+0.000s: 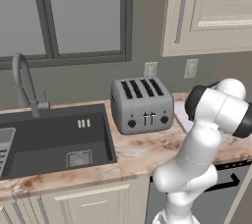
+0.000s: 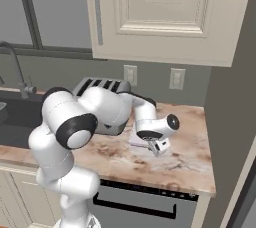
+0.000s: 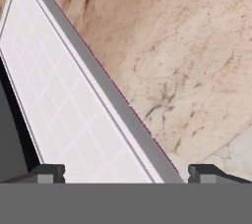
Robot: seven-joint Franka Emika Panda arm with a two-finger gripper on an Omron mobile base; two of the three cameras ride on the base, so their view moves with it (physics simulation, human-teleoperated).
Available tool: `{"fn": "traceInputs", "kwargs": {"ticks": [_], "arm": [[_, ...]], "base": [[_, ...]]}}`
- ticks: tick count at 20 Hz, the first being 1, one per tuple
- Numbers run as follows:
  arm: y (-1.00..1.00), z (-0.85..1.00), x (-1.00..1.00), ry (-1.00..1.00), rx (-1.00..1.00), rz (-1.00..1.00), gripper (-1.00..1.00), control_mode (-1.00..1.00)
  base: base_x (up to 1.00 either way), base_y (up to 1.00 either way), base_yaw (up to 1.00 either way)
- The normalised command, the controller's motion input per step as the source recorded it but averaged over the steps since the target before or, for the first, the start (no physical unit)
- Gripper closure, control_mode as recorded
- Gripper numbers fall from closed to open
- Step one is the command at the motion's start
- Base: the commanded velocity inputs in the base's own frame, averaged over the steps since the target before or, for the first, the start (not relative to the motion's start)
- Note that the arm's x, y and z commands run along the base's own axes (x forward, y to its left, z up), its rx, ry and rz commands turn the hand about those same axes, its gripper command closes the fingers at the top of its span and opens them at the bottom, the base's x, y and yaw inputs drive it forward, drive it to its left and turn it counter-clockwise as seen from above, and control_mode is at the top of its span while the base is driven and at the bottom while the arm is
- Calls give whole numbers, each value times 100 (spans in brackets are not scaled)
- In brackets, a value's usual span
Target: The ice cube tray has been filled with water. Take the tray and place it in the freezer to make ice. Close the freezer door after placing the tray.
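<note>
The ice cube tray (image 3: 74, 110) is a pale pinkish slab with a faint grid and a darker pink edge. It lies flat on the marbled counter (image 3: 197, 70), just right of the grey toaster (image 1: 141, 105). In the left base view a strip of the tray (image 1: 181, 116) shows beside my arm. My gripper (image 2: 154, 149) hangs close above the tray's (image 2: 136, 140) right part and is open. In the hand view my gripper (image 3: 125, 174) straddles the tray's long edge, one fingertip (image 3: 47, 173) over the tray and the other over bare counter. The freezer door is out of view.
A dark sink (image 1: 54, 139) with a curved faucet (image 1: 24, 85) lies left of the toaster. Cream wall cabinets (image 2: 165, 17) hang above the counter. A dishwasher front (image 2: 135, 204) sits below it. A tall grey panel (image 2: 232, 72) bounds the counter on the right.
</note>
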Motion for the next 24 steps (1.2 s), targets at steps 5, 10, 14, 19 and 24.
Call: {"fn": "traceInputs", "kwargs": {"ticks": [5, 10, 14, 19, 24], "arm": [[43, -14, 3, 0, 0, 0, -100, -100], [10, -30, 20, 0, 0, 0, -100, -100], [0, -42, 26, 0, 0, 2, -100, -100], [8, -53, 26, -1, 0, 2, 100, -100], [28, -45, 27, -9, 1, 1, 100, -100]], "base": [[0, 0, 0], [0, 0, 0], [0, 0, 0], [0, 0, 0], [0, 0, 0]]}}
